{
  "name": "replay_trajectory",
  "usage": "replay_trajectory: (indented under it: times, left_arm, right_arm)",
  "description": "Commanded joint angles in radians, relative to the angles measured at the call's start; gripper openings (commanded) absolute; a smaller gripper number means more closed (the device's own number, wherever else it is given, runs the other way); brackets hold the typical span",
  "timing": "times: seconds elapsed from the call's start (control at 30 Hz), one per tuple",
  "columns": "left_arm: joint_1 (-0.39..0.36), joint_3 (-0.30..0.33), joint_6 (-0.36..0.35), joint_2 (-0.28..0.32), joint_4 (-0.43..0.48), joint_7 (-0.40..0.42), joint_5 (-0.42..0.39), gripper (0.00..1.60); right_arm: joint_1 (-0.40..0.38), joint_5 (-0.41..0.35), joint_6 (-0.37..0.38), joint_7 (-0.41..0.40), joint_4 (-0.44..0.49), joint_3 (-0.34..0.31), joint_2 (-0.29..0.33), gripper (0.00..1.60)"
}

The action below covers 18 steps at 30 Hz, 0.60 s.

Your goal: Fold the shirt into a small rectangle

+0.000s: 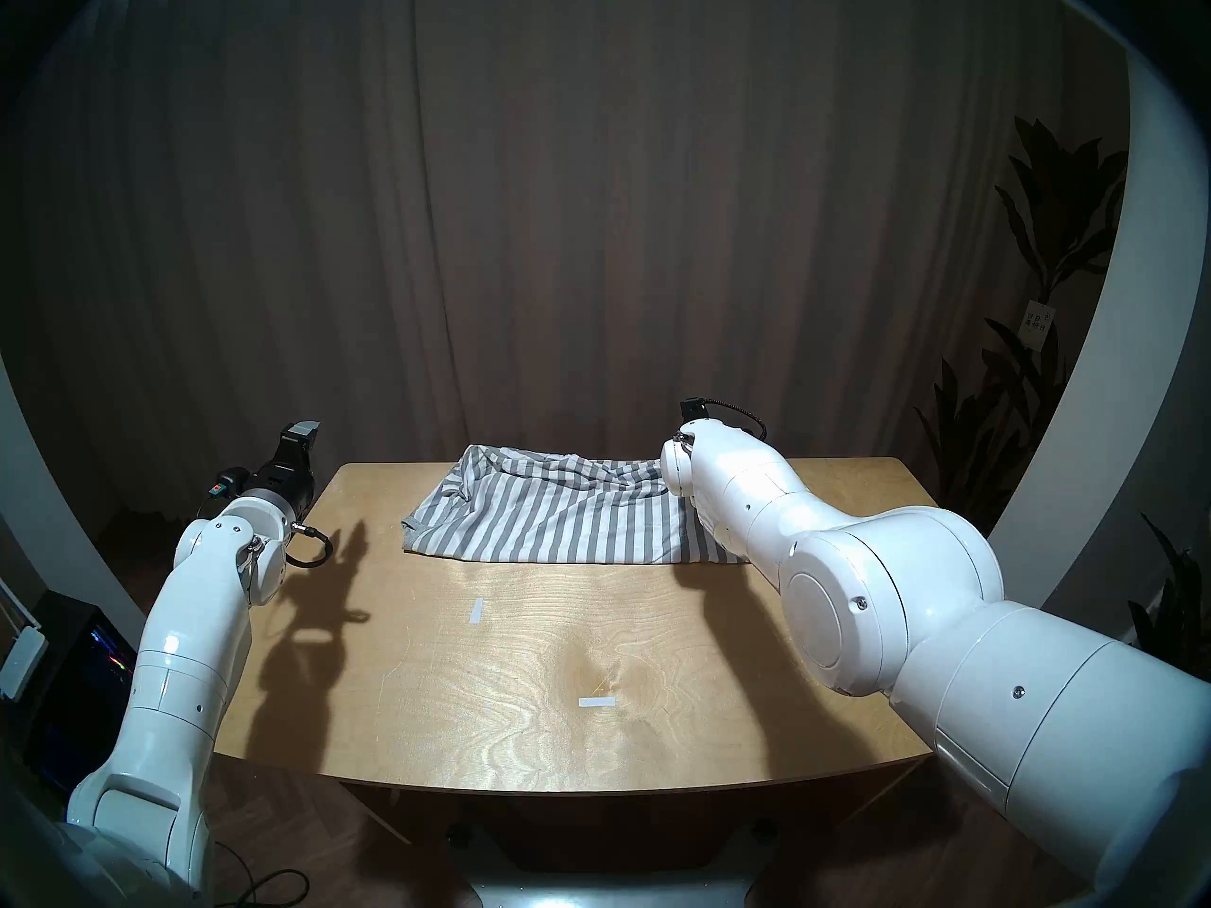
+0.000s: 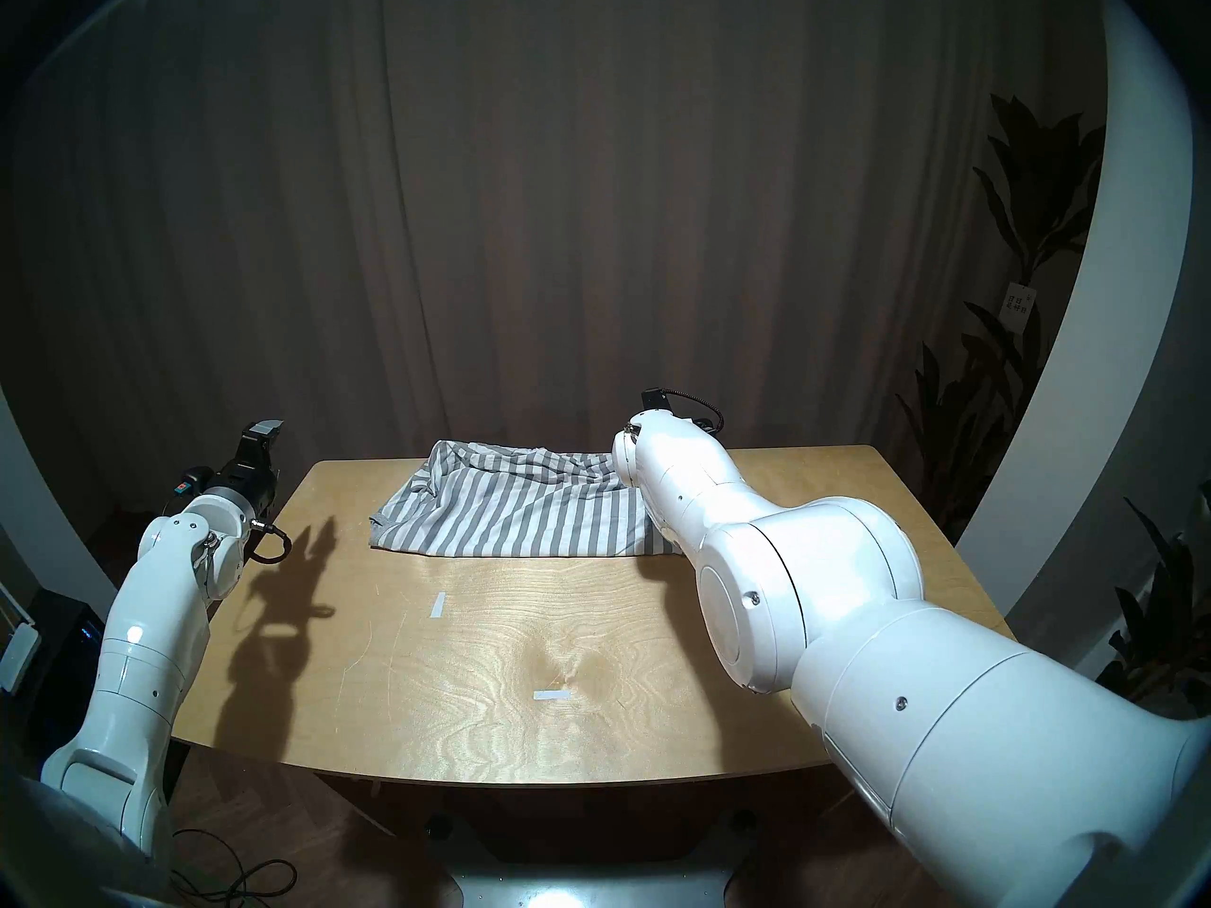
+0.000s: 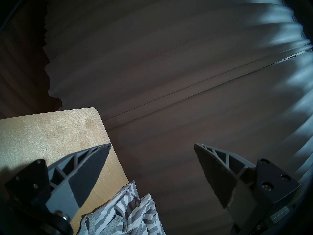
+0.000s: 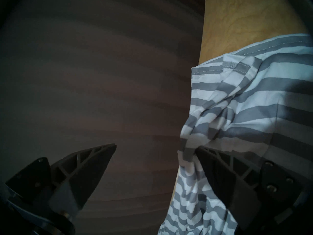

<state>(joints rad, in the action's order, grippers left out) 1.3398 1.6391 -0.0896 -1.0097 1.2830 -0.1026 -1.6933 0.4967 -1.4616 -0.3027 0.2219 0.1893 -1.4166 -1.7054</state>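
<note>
Presently the shirt (image 1: 563, 517) lies along the far edge of the table (image 1: 524, 677), partly doubled over, its rear fold bunched and spilling past the edge. Both arms flank it, apparently positioned to take opposite ends for the next fold. On the wrist views the left gripper (image 3: 152, 144) stands wide and empty off the table's far-left corner; the right gripper (image 4: 155, 147) is likewise spread, one finger (image 4: 220, 175) hovering over rumpled cloth, nothing clamped. Fabric is soft, thin, evenly striped grey and white, with stitched hems; the tabletop is smooth pale plywood.
</note>
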Motion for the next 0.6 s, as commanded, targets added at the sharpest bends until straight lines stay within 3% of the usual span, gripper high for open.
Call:
replay_trajectory:
  times: [0.0, 0.3, 0.57]
  left_arm:
    - [0.003, 0.008, 0.006, 0.006, 0.031, 0.002, 0.0, 1.6]
    - [0.025, 0.001, 0.011, 0.01, 0.068, 0.002, 0.004, 1.6]
    - [0.09, -0.023, -0.018, 0.017, 0.186, -0.036, 0.011, 1.6]
  right_arm:
    - [-0.056, 0.026, -0.021, 0.01, 0.007, 0.021, 0.027, 1.6]
    - [-0.079, 0.062, -0.039, 0.037, 0.002, 0.057, 0.046, 1.6]
    - [-0.026, 0.138, -0.14, 0.017, -0.029, 0.131, 0.064, 1.6]
